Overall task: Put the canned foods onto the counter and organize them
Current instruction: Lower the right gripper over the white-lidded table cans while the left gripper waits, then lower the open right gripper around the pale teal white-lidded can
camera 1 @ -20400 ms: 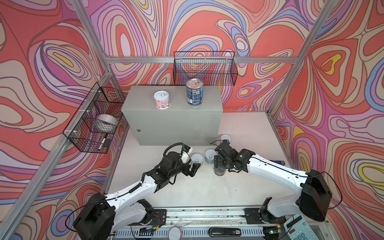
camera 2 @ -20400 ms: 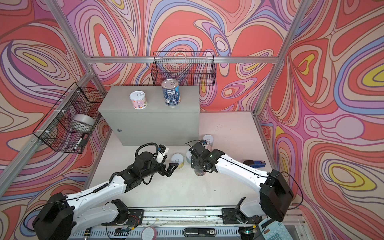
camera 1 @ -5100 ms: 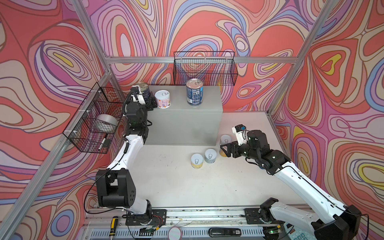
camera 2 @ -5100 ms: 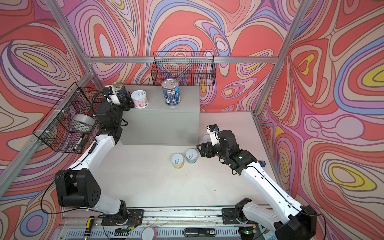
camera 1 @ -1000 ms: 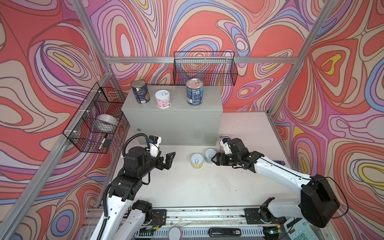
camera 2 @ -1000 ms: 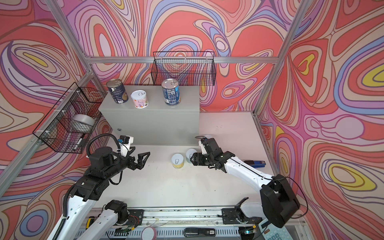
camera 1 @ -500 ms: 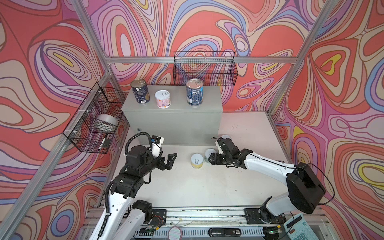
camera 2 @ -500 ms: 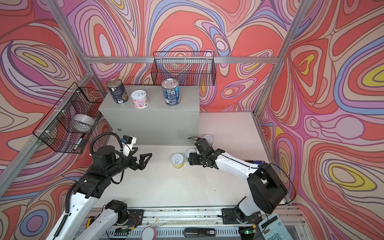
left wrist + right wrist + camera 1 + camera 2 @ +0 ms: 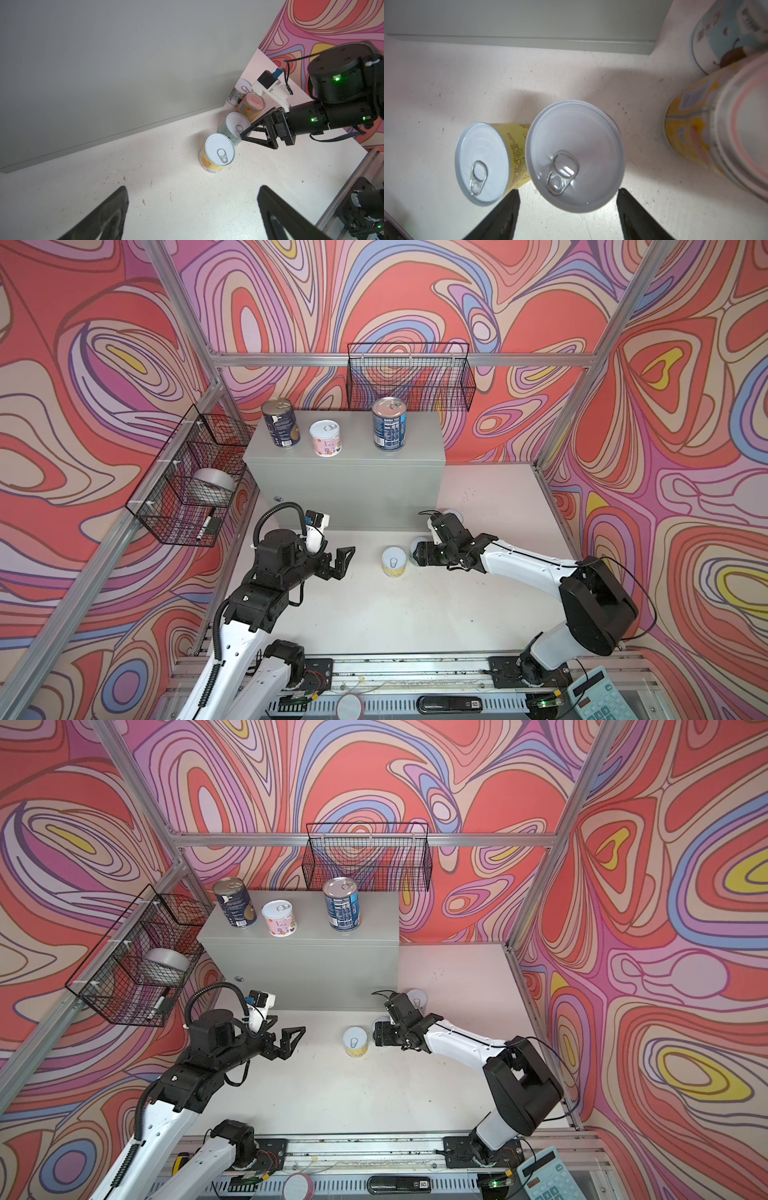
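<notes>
Two tall dark-blue cans (image 9: pixel 280 423) (image 9: pixel 389 423) and a short pink can (image 9: pixel 325 438) stand on the grey counter (image 9: pixel 345 485). On the white table a yellow can (image 9: pixel 394 561) stands upright beside a pale-blue can (image 9: pixel 575 155). My right gripper (image 9: pixel 568 190) is open, its fingertips on either side of the pale-blue can's near edge without touching it. An orange can (image 9: pixel 250 106) stands upright behind it, with a white can (image 9: pixel 451 515) by the counter's corner. My left gripper (image 9: pixel 343 562) hangs open and empty, left of the yellow can.
One black wire basket (image 9: pixel 187 485) on the left wall holds a grey tape roll (image 9: pixel 210 489). Another wire basket (image 9: pixel 409 377) hangs on the back wall above the counter. A calculator (image 9: pixel 594 697) lies at the front right, past the rail.
My right gripper has edged left up to the pale-blue can and its jaws have spread wider. My left gripper has crept slightly to the right.
</notes>
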`<move>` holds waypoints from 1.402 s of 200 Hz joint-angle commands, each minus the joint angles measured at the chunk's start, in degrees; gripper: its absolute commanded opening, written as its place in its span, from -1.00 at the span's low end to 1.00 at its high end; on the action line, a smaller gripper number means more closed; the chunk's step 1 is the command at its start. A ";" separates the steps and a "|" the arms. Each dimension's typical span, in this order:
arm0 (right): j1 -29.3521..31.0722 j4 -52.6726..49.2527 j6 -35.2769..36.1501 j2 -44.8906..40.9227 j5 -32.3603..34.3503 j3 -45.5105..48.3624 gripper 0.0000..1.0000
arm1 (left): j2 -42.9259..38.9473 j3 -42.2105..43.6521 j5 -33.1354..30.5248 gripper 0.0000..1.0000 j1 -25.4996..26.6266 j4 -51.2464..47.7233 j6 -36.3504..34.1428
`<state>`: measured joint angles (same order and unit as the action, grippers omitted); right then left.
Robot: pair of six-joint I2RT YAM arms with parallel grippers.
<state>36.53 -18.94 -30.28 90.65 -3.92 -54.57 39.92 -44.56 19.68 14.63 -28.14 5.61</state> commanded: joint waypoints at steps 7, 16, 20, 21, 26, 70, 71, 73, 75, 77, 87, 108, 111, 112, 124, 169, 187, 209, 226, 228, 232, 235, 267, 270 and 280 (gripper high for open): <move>0.51 -1.67 2.25 1.91 4.16 -3.18 0.55 | 0.24 0.35 0.30 1.00 0.21 -0.86 -0.42; 0.63 -2.26 2.74 2.73 5.02 -3.93 0.55 | 0.24 0.38 0.17 1.00 0.19 -0.86 -0.42; 0.64 -2.45 2.85 3.00 5.22 -4.24 0.55 | 0.29 0.43 0.12 1.00 0.20 -0.86 -0.41; 0.64 -2.48 2.94 3.11 5.28 -4.28 0.55 | 0.27 0.43 0.11 1.00 0.16 -0.86 -0.42; 0.69 -2.61 3.25 3.57 5.54 -4.59 0.55 | 0.34 0.38 0.08 1.00 0.22 -0.86 -0.41; 1.08 -1.57 3.05 5.85 3.93 -5.81 0.55 | 0.51 0.39 1.27 1.00 0.19 -0.73 -0.64; 1.08 -1.56 3.04 5.85 3.88 -5.81 0.55 | 0.51 0.41 1.34 1.00 0.21 -0.71 -0.66; 1.08 -1.43 2.97 5.85 3.74 -5.81 0.55 | 0.49 0.43 1.44 1.00 0.15 -0.63 -0.68; 1.08 -1.34 2.95 5.92 3.57 -5.82 0.55 | 0.44 0.50 1.57 1.00 0.20 -0.54 -0.68; 1.08 -1.29 2.88 5.93 3.44 -5.88 0.55 | 0.42 0.52 1.69 1.00 0.22 -0.52 -0.68; 1.24 -1.40 2.77 6.23 3.12 -6.31 0.55 | 0.39 0.61 1.31 1.00 0.19 -0.54 -0.60; 1.86 -2.55 3.33 7.18 4.66 -7.37 0.55 | 0.26 0.43 0.70 1.00 0.21 -0.97 -0.64; 1.94 -2.71 3.45 7.32 4.97 -7.51 0.55 | 0.18 0.43 0.86 1.00 0.22 -0.89 -0.76; 1.95 -2.78 3.42 7.37 5.06 -7.54 0.55 | 0.17 0.43 1.00 1.00 0.22 -0.88 -0.72; 2.13 -3.41 3.86 7.86 5.75 -7.92 0.56 | -0.01 0.60 1.86 1.00 0.15 -0.40 -0.72; 2.14 -2.34 1.82 7.32 1.52 -8.28 0.64 | 0.58 0.50 1.26 1.00 0.20 -0.60 -0.68; 2.14 -1.38 0.41 6.61 0.74 -7.88 0.65 | 0.86 0.35 1.38 1.00 0.15 -0.76 -0.68; 2.14 -1.68 0.00 5.65 2.37 -7.60 0.66 | 0.86 0.35 1.41 1.00 0.13 -0.72 -0.68; 2.14 -1.51 -0.08 4.90 1.98 -7.33 0.72 | 0.74 0.39 1.32 1.00 0.22 -0.75 -0.58; 2.14 -1.40 -0.12 4.82 1.92 -7.27 0.73 | 0.70 0.42 1.30 1.00 0.18 -0.75 -0.59; 2.14 -1.26 -0.27 4.60 1.60 -7.15 0.74 | 0.68 0.42 1.24 1.00 0.15 -0.76 -0.55; 2.14 -1.15 -0.39 4.50 1.31 -7.01 0.74 | 0.68 0.40 1.35 1.00 0.17 -0.77 -0.58; 2.14 -0.38 -1.08 4.21 1.43 -5.82 0.74 | 0.56 0.43 1.40 1.00 0.21 -0.86 -0.53; 2.14 -0.52 -0.99 4.33 1.82 -5.82 0.74 | 0.59 0.43 1.40 1.00 0.16 -0.79 -0.59; 2.14 -1.11 -0.68 5.02 3.06 -6.07 0.74 | 0.62 0.43 1.41 1.00 0.21 -0.78 -0.57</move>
<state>38.35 -20.27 -30.61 95.96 -2.39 -61.28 40.91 -44.51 20.43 14.63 -28.14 5.61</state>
